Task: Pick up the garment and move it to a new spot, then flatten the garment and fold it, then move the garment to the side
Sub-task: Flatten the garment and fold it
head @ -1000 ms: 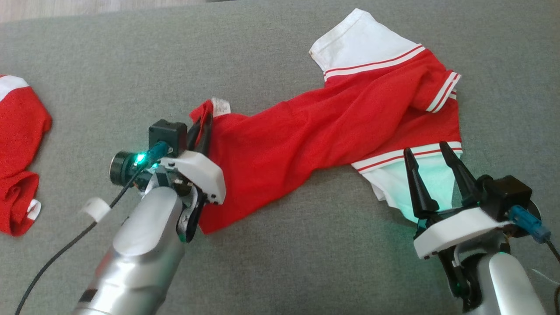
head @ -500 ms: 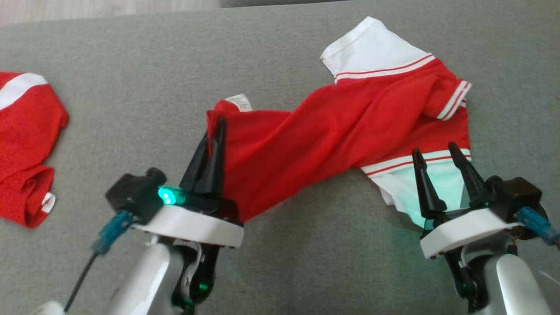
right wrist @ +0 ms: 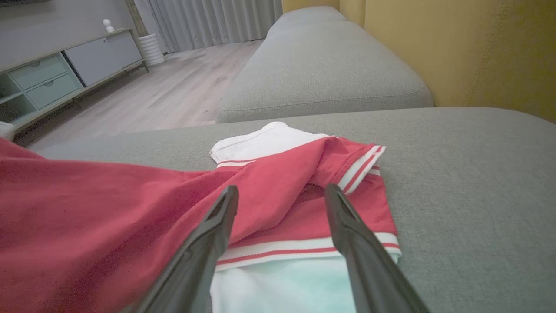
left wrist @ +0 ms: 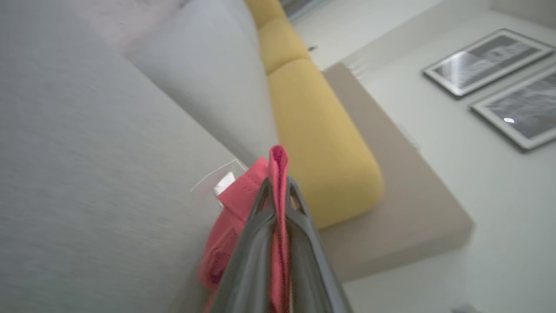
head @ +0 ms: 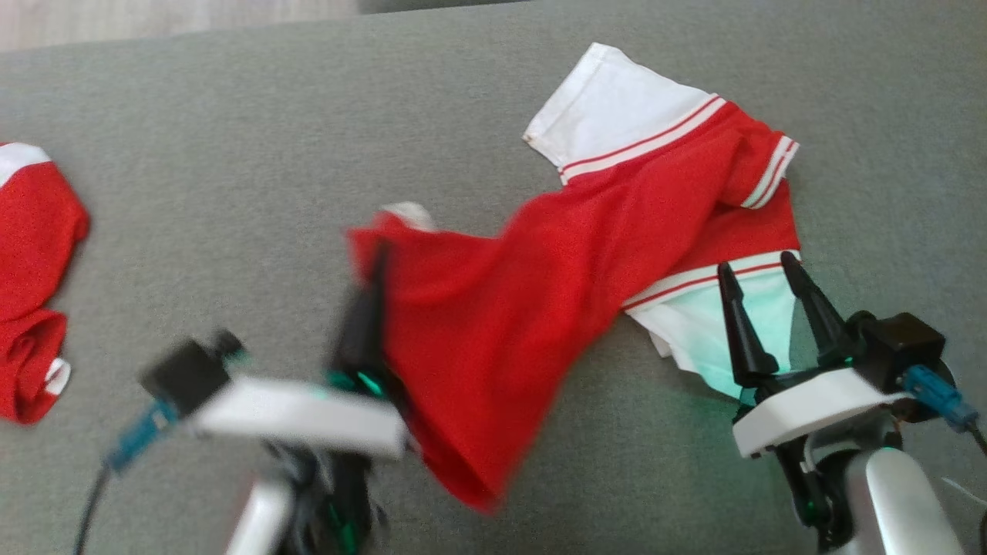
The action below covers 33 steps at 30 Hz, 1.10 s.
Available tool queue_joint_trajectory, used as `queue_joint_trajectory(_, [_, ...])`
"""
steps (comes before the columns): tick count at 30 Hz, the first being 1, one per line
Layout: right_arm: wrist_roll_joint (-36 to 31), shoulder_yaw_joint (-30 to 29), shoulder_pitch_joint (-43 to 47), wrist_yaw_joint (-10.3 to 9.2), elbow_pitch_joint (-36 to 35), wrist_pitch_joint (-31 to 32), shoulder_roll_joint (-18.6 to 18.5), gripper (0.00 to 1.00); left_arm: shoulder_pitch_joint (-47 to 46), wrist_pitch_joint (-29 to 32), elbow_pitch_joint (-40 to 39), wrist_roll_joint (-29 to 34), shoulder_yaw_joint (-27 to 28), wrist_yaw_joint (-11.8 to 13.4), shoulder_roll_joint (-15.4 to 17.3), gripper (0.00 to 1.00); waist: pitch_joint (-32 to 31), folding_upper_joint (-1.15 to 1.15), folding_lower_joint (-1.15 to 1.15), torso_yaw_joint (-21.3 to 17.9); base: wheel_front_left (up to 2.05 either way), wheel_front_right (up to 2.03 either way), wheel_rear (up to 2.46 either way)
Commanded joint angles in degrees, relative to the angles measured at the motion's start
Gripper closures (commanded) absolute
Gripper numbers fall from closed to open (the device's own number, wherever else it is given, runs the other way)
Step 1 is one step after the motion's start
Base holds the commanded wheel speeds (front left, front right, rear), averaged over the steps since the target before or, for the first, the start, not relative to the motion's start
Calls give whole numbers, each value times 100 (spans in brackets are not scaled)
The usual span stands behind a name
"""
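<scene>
A red garment [head: 540, 277] with white striped sleeves lies stretched across the grey sofa seat [head: 231, 154]. My left gripper [head: 378, 258] is shut on its red hem near a white label and holds that end lifted off the seat; the left wrist view shows red cloth [left wrist: 278, 182] pinched between the fingers. My right gripper [head: 759, 270] stands open just above the near white sleeve [head: 725, 331], touching nothing. In the right wrist view the garment [right wrist: 278, 191] lies ahead, between and beyond the open fingers.
A second red and white garment [head: 31, 285] lies crumpled at the seat's left edge. A yellow back cushion [left wrist: 312, 130] and another grey seat [right wrist: 321, 65] lie beyond. Wooden floor [right wrist: 165, 91] and a cabinet [right wrist: 52, 69] are further off.
My left gripper has turned and lifted the garment's hem, pulling it nearer so the red cloth hangs down. The head camera shifted slightly. The right gripper has stayed put.
</scene>
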Motion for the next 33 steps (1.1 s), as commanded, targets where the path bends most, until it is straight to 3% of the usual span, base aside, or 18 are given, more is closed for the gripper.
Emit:
queue_joint_trajectory(1, [41,151,-153,43,-165,-63,-16,0,-403,-76,71,-4,346,40,-32,100,36,0,0,-58,0,0,0])
queue_joint_trajectory(7, [61,365,-322,43,-148,-94,-16,0,-1808,-815,3035,515,1193,149,167,100,255,0,0,-347,0,0,0])
queue_joint_trajectory(11, [42,458,-419,43,-152,-75,-16,0,-2588,-1378,4584,916,1240,-84,336,100,433,0,0,-480,0,0,0])
queue_joint_trajectory(15, [22,454,-458,43,-165,-66,-16,0,-3171,-1737,5625,1314,1056,-376,452,100,548,0,0,-477,0,0,0])
queue_joint_trajectory(16, [16,453,-467,43,-164,-61,-16,0,-3281,-1801,5836,1406,1017,-430,465,81,558,0,0,-464,0,0,0])
queue_joint_trajectory(17, [11,455,-479,43,-159,-52,-16,0,-3382,-1856,6011,1507,967,-502,475,48,564,0,0,-448,0,0,0])
queue_joint_trajectory(18, [5,454,-493,43,-155,-45,-16,0,-3474,-1905,6155,1598,927,-587,475,0,563,0,0,-424,0,0,0])
queue_joint_trajectory(23, [-5,451,-526,43,-139,-14,-16,0,-3758,-2003,6320,2213,940,-839,472,0,480,0,0,-268,0,0,0])
queue_joint_trajectory(26, [25,462,-508,43,-106,-17,-16,0,-3458,-2007,5631,2913,1242,-1033,408,0,324,0,0,-156,0,0,0])
queue_joint_trajectory(33, [88,355,-348,43,-8,-49,-16,0,-2136,-2008,4534,3839,1490,-1311,321,0,-99,0,0,21,0,0,0])
